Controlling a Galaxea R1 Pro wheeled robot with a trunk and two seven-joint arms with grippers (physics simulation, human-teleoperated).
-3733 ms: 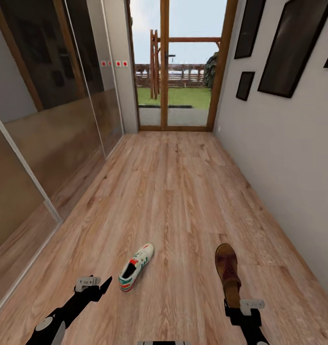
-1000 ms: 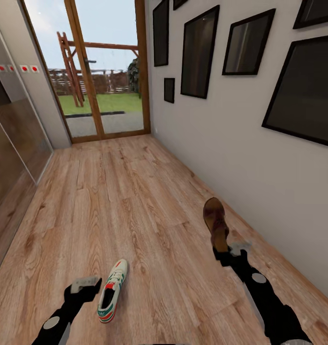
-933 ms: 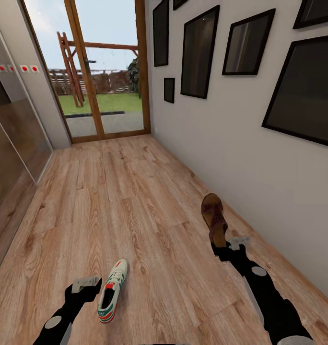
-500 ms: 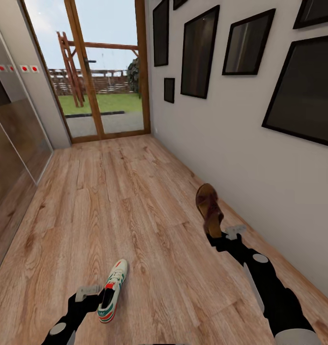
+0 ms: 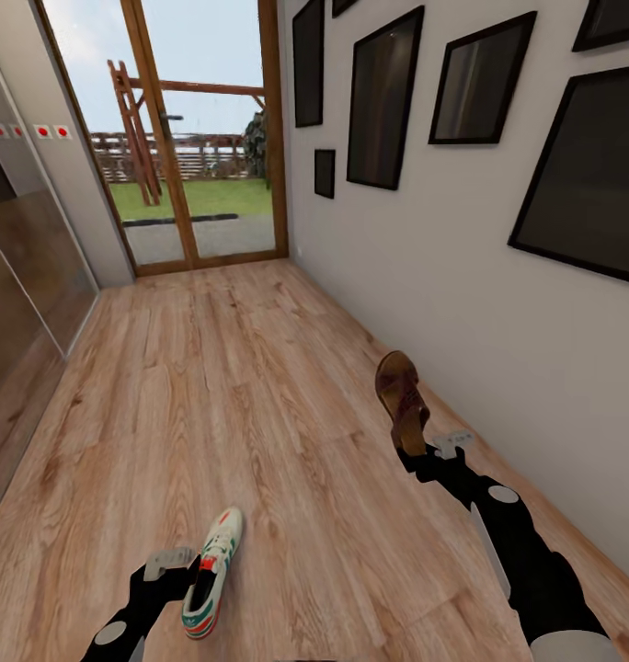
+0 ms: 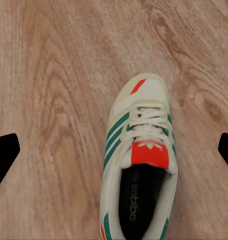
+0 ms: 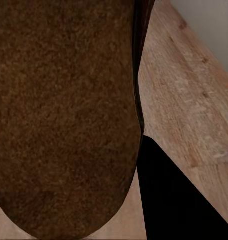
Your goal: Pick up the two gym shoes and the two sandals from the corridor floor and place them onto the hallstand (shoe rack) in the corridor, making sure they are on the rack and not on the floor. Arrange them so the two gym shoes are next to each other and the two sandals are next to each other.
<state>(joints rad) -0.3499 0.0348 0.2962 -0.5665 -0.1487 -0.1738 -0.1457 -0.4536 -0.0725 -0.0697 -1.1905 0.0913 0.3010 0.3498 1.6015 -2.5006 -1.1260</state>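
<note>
One gym shoe (image 5: 211, 572), white with green stripes and a red tongue patch, lies on the corridor floor (image 5: 241, 395) near the bottom of the head view. My left gripper (image 5: 188, 576) hangs open just above it. In the left wrist view the gym shoe (image 6: 139, 160) lies between the widely spread fingertips (image 6: 5, 155). My right gripper (image 5: 416, 454) is shut on the heel end of a brown sandal (image 5: 400, 395), held off the floor and tipped on edge. The sandal's sole (image 7: 64, 115) is close to the right wrist camera. The second shoe, second sandal and hallstand are out of view.
A white wall (image 5: 462, 276) with several dark framed pictures (image 5: 381, 97) runs close along my right arm. A wood-framed glass door (image 5: 204, 138) closes the corridor's far end. Mirrored wardrobe panels (image 5: 20, 276) line the left side.
My right arm has lifted the sandal higher and farther forward, turning it on edge. My left gripper has dropped closer over the gym shoe. Earlier, the camera swung right.
</note>
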